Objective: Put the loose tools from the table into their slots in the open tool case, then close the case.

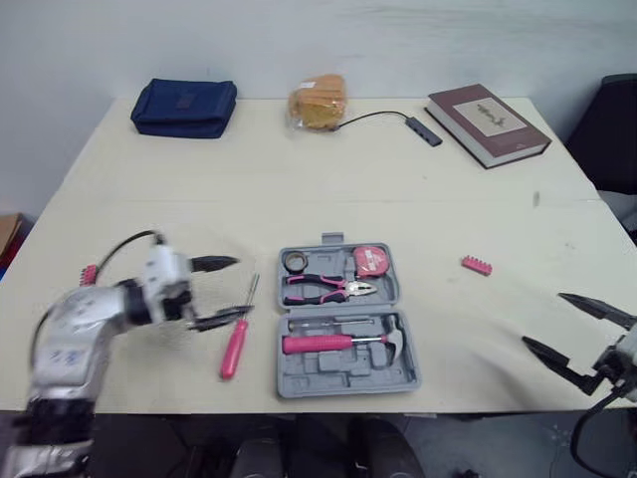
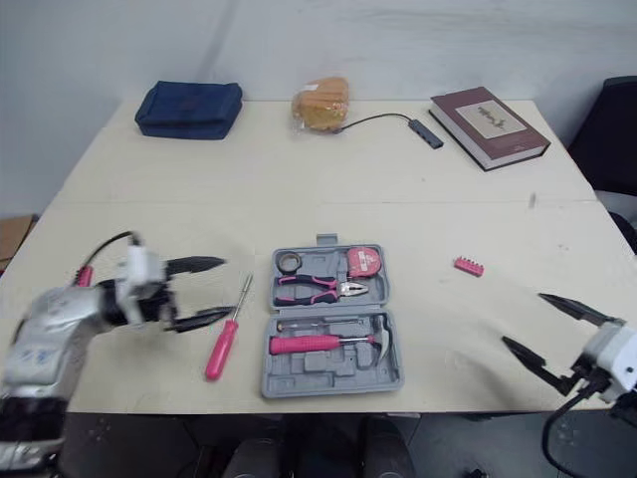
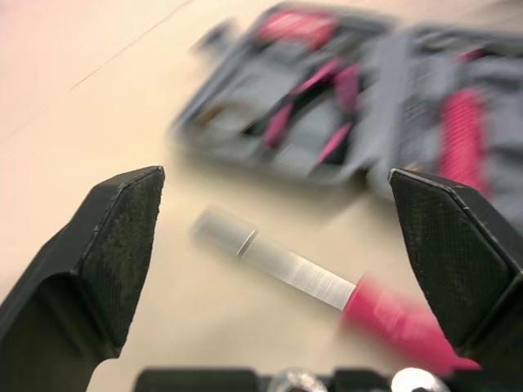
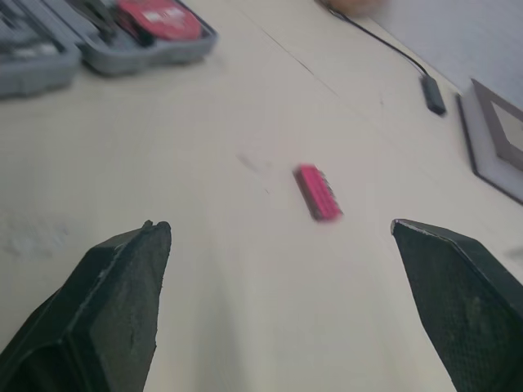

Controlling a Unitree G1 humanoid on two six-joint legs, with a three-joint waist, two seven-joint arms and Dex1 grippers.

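Tool case (image 1: 320, 370) with pliers (image 1: 328, 289), hammer (image 1: 333, 344)

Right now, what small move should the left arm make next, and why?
Probably lower the open left claw onto the pink screwdriver and close. The tool lies loose beside the open case, lined up just ahead of the claw's gap.
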